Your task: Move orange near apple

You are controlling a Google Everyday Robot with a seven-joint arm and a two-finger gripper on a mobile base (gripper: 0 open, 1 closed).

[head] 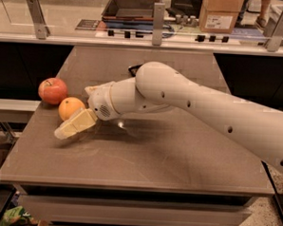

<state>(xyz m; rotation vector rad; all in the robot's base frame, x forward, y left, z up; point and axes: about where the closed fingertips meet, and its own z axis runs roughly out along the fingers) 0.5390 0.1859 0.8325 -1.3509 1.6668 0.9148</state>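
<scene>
We see one white arm (217, 112) reaching in from the right edge of the view, its long segment rising leftward to a rounded elbow (155, 82) near the middle. From there a shorter segment slopes down and to the left into the wrist (104, 106) (a stubby white cuff with a small perforated round patch on its side). The gripper (70, 125), pale yellow, sits at the arm's far left end, lower than the wrist. It is angled downward and leftward and is the lowest part of the whole arm.
</scene>
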